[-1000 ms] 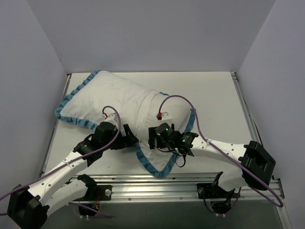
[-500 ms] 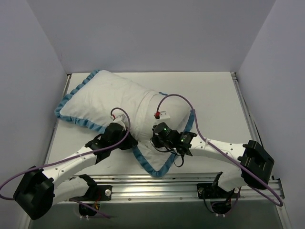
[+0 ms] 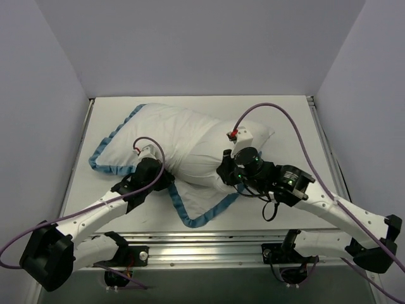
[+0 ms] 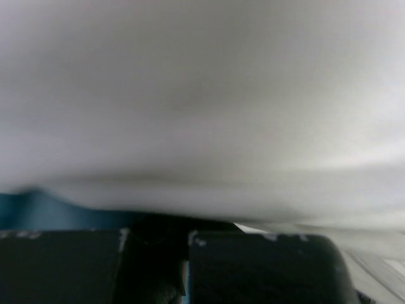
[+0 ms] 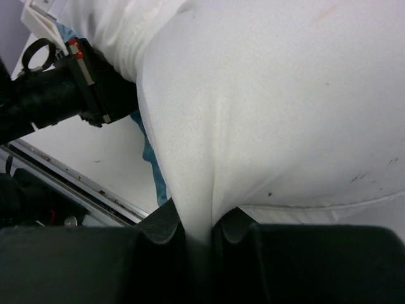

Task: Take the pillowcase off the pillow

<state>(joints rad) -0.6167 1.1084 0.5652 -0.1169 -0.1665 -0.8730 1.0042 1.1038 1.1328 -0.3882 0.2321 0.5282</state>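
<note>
Grips: left fingers (image 4: 259, 266) clamped on pillowcase (image 3: 145, 136), right fingers (image 5: 304, 263) clamped on pillow (image 5: 266, 114). Pillow to be drawn steadily away from left fingers, without jerks.

Shows thin matt white cloth in the pillowcase (image 3: 171, 136), wrinkled, edged with a soft blue ruffle. Shows smoother, tauter white cloth on the pillow (image 5: 272, 107), matt, flecked with a few dark specks. Gives the table (image 3: 291, 120) a matt white, faintly scuffed top. Adds bare brushed metal on the rail (image 3: 209, 244), smooth white plastic shells and matt black joints on the 2 arms (image 3: 95, 212), smooth purple sheathing on the cables (image 3: 272, 105).
</note>
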